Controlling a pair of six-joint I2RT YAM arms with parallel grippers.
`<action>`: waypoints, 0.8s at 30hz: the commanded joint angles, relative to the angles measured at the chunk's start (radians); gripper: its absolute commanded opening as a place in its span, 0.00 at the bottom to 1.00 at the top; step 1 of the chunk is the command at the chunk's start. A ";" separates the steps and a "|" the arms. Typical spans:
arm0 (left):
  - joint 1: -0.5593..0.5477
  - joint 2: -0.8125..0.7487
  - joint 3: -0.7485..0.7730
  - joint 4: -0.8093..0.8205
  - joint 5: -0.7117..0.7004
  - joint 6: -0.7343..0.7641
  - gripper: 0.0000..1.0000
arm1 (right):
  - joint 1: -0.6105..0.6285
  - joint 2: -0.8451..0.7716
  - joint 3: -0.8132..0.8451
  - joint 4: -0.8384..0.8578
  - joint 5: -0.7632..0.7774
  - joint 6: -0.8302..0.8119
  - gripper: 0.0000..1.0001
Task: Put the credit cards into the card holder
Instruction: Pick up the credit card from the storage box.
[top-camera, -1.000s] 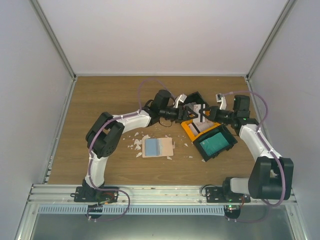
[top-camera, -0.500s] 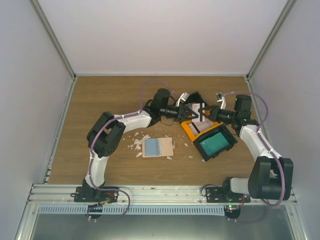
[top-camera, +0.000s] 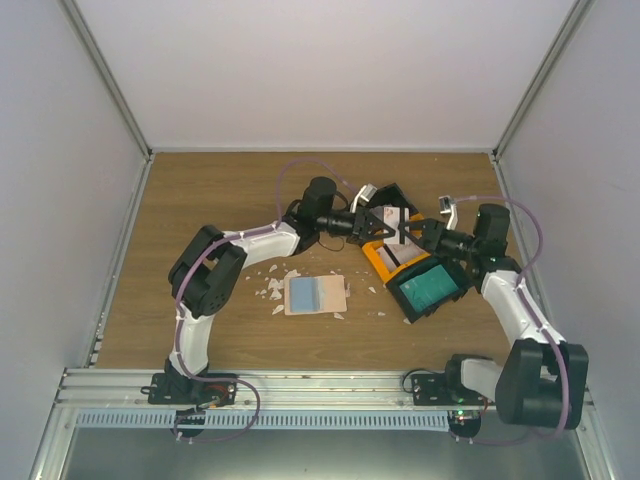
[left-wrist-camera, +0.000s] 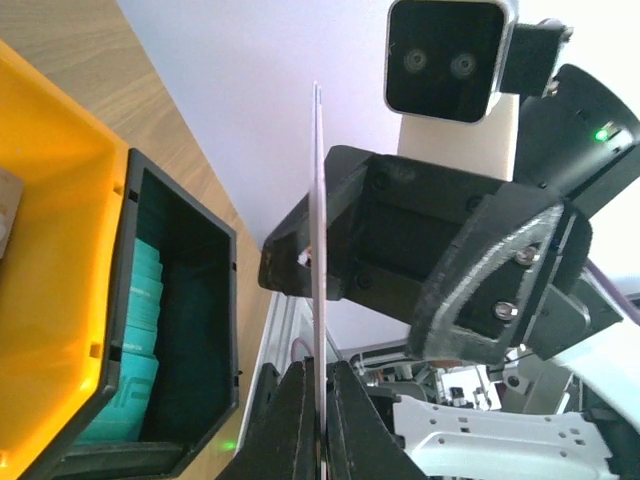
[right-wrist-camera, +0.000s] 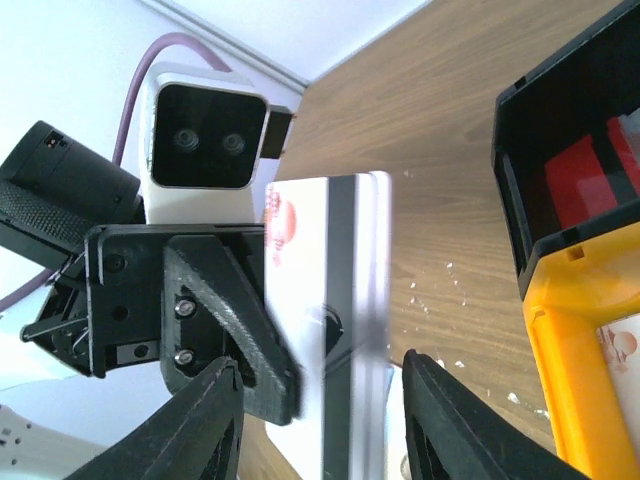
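Note:
A white credit card (right-wrist-camera: 330, 300) with a dark stripe hangs in the air above the bins, between the two grippers. My left gripper (left-wrist-camera: 322, 400) is shut on it, and the card (left-wrist-camera: 318, 250) shows edge-on between the left jaws. My right gripper (right-wrist-camera: 325, 400) stands open, one finger on each side of the card with a gap to it. In the top view the left gripper (top-camera: 384, 226) and the right gripper (top-camera: 414, 232) face each other over the card (top-camera: 399, 222). The beige card holder (top-camera: 336, 295) lies open on the table, its pale blue inside up.
A yellow bin (top-camera: 377, 258) sits under the grippers. Beside it is a black bin holding teal cards (top-camera: 428, 286), and a black bin with red cards (right-wrist-camera: 590, 170) stands behind. White scraps (top-camera: 270, 288) lie left of the card holder.
My left gripper has closed on the white card. My right gripper has opened off it.

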 joint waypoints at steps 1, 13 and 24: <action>0.016 -0.067 -0.004 0.062 0.028 -0.035 0.00 | -0.030 -0.046 -0.031 0.086 0.029 0.055 0.45; 0.029 -0.160 -0.044 0.079 0.108 0.036 0.00 | -0.043 -0.071 -0.053 0.156 -0.064 0.046 0.18; 0.025 -0.182 -0.032 0.073 0.126 0.046 0.00 | -0.025 -0.080 -0.044 0.179 -0.178 0.022 0.17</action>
